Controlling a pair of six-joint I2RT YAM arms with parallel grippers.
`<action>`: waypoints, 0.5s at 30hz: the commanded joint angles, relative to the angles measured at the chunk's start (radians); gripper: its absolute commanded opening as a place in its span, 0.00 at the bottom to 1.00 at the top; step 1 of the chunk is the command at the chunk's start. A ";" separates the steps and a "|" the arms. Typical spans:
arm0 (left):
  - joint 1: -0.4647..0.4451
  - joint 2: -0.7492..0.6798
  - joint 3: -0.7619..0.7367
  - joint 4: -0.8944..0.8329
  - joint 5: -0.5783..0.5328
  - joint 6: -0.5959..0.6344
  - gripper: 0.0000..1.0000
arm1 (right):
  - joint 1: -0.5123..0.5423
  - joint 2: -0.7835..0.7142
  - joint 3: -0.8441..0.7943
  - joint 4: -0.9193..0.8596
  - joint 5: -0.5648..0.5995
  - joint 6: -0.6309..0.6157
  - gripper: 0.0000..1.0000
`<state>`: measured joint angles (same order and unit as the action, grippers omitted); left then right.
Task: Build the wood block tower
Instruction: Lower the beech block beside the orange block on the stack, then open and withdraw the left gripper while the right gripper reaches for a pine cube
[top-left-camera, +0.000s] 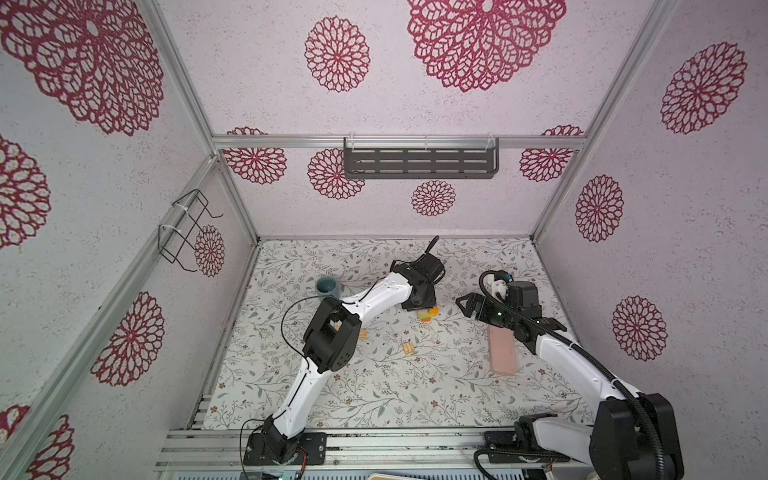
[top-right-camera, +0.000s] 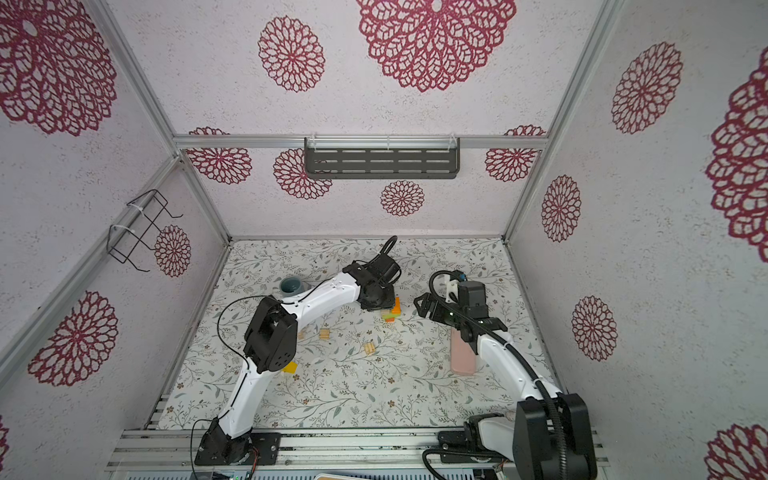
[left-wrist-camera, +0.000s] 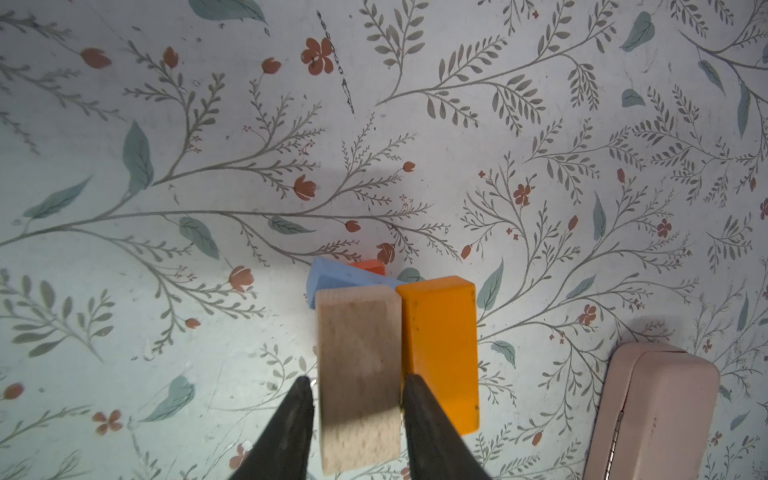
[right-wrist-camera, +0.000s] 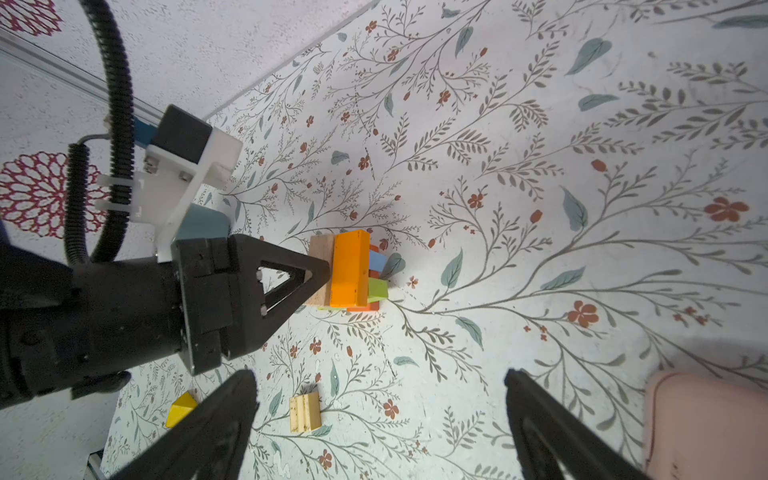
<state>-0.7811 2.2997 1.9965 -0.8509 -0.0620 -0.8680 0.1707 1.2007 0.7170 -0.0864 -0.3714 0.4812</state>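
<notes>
Left gripper: we see its fingers standing either side of a plain wood block. One finger lies against the block. The other shows a sliver of cloth between, and the block is blurred. We cannot tell whether it is clamped.

That block lies on top of the tower, beside an orange block. A light blue block, a red block and a green block sit lower in the stack. The tower stands right of centre on the table in both top views.

Right gripper: jaws spread wide, nothing between them. In a top view it hangs just right of the tower, apart from it.

Loose blocks:
- One grooved plain block lies below the tower in the frame.
- A second lies further left.
- A yellow block lies beside the left arm's elbow.

Other things: a grey-blue mug stands left of the tower, partly behind the left arm. A pink slab lies flat at the right, partly under the right arm.

Surface: pale cloth printed with grey sprigs and small rust flowers, scuffed in places.

Room:
- Three walls of white textured paper with crimson rosettes, framed in aluminium posts.
- A dark slotted shelf hangs upper centre.
- A wire holder hangs at the left.
- A slotted metal rail runs along the lower edge and carries both arm bases.

The widest open stretch of cloth lies lower middle, between the arms.
</notes>
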 joint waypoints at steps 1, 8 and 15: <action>-0.017 -0.012 -0.008 0.012 -0.021 -0.012 0.41 | -0.007 -0.020 -0.005 0.019 -0.015 0.008 0.96; -0.017 -0.049 -0.016 0.012 -0.059 -0.007 0.51 | -0.007 -0.021 0.004 0.008 -0.010 0.008 0.96; -0.008 -0.121 -0.017 -0.005 -0.110 0.030 0.54 | -0.003 -0.032 0.025 -0.028 0.017 0.002 0.94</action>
<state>-0.7811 2.2700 1.9884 -0.8528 -0.1242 -0.8555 0.1707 1.2003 0.7120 -0.1001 -0.3672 0.4824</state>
